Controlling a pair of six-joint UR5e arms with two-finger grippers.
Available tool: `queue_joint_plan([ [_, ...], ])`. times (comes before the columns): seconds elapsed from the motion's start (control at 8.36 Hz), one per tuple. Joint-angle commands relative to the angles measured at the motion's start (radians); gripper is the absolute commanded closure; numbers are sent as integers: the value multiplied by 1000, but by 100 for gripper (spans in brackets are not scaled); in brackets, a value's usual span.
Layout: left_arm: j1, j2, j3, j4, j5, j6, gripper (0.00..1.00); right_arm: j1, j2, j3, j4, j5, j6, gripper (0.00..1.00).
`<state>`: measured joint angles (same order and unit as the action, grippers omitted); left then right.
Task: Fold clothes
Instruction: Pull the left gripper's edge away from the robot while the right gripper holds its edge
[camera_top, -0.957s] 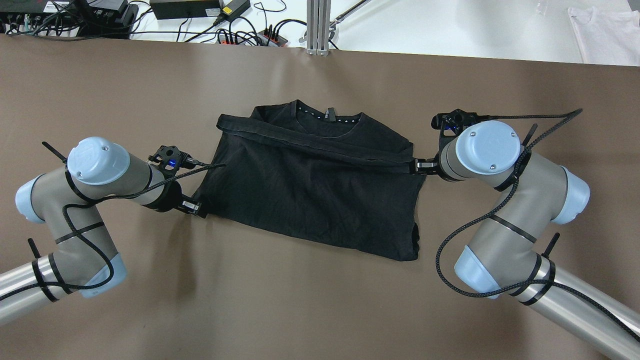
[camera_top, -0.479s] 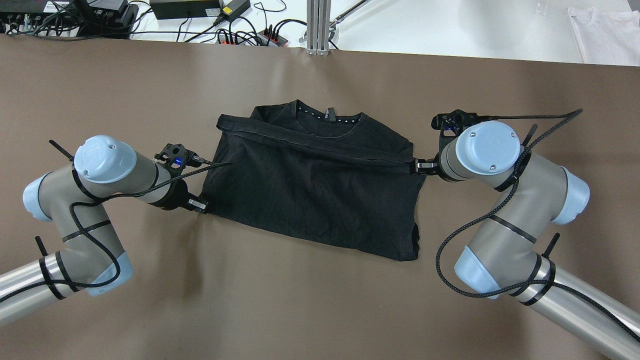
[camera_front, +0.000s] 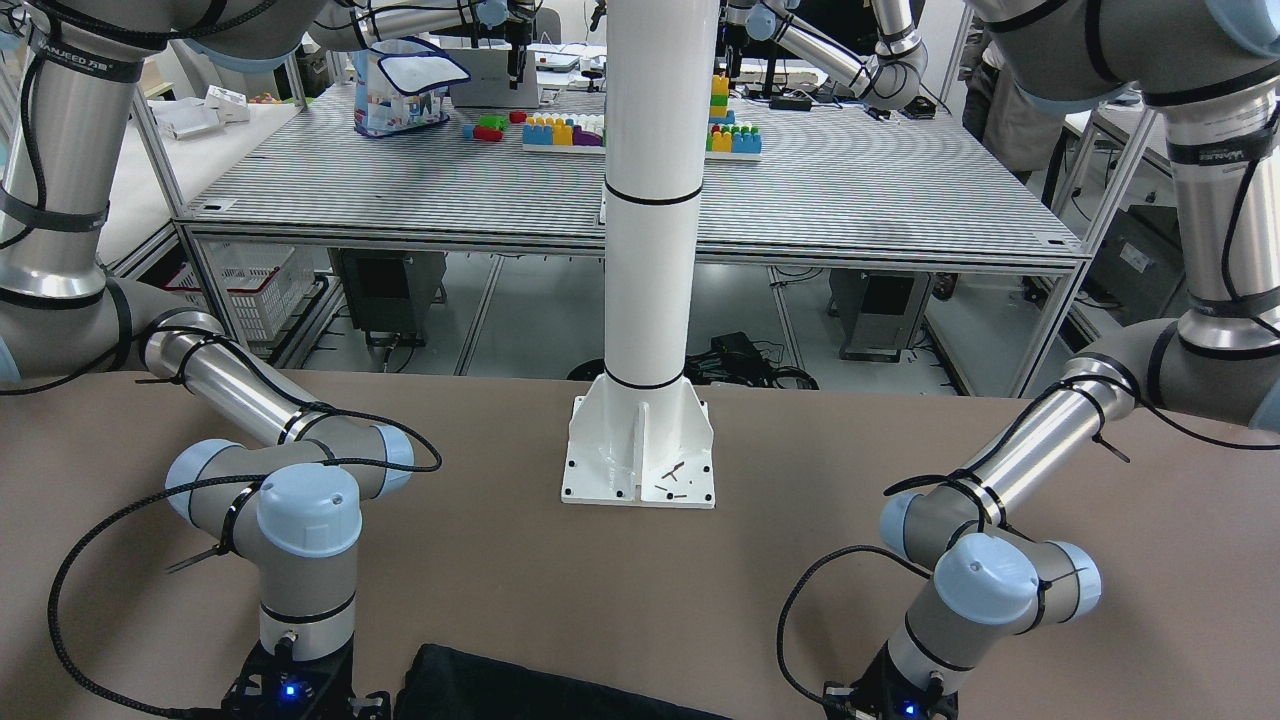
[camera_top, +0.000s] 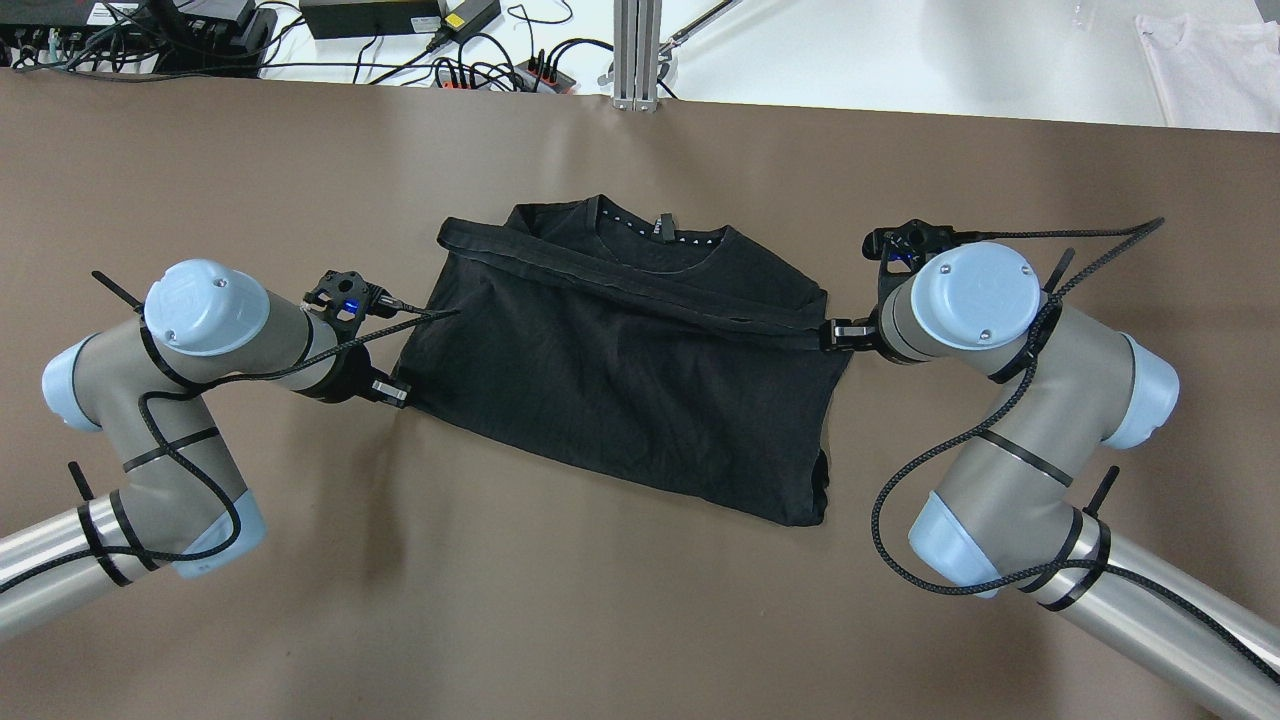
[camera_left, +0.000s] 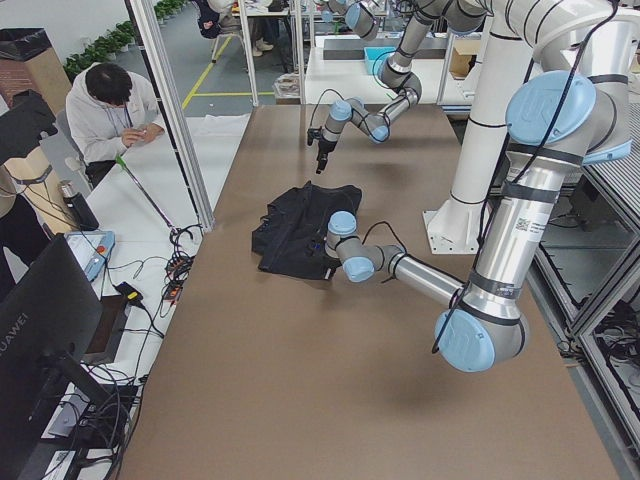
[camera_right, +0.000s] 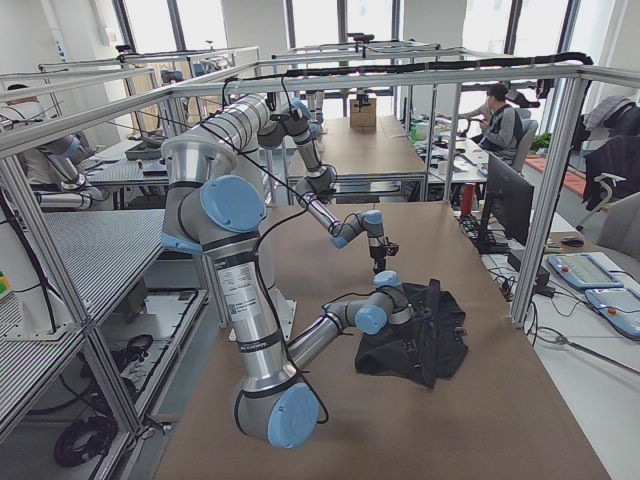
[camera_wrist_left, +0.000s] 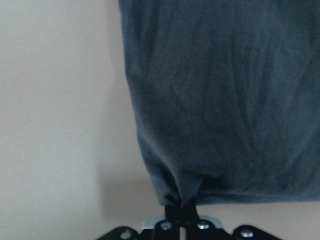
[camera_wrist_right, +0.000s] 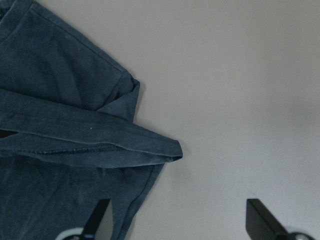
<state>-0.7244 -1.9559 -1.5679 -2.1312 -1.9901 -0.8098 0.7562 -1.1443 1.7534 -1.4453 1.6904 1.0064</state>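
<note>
The clothes are one black T-shirt (camera_top: 630, 370) lying partly folded on the brown table, collar at the far side and a hemmed band across its upper part. It also shows in the left wrist view (camera_wrist_left: 225, 100) and the right wrist view (camera_wrist_right: 50, 125). My left gripper (camera_top: 398, 393) is at the shirt's near left corner, shut on a pinch of the fabric (camera_wrist_left: 180, 202). My right gripper (camera_top: 832, 335) is at the shirt's right edge, where the hemmed band ends. Its fingers (camera_wrist_right: 97, 215) stand wide apart and the band's tip lies on the table well below them, not clamped.
The white pole base (camera_front: 640, 450) stands on the table behind the shirt on the robot's side. Cables and power strips (camera_top: 480, 60) and an aluminium post (camera_top: 637, 50) lie beyond the far edge. A white cloth (camera_top: 1210, 60) lies far right. A seated person (camera_left: 110, 110) is beside the table.
My left gripper has moved toward the table's far side with the shirt's near left corner, drawing that lower edge up. The right arm has not moved.
</note>
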Motion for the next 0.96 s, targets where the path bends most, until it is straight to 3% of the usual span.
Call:
queue_joint_plan([
  [0.0, -99, -87, 122, 8, 7, 81, 100, -3, 0, 1, 0, 0, 6, 6],
  [0.48, -200, -449, 521, 10, 10, 92, 100, -6, 2, 1, 0, 0, 8, 6],
  [0.84, -210, -654, 778, 4, 100, 92, 100, -6, 2, 3, 0, 2, 8, 6],
])
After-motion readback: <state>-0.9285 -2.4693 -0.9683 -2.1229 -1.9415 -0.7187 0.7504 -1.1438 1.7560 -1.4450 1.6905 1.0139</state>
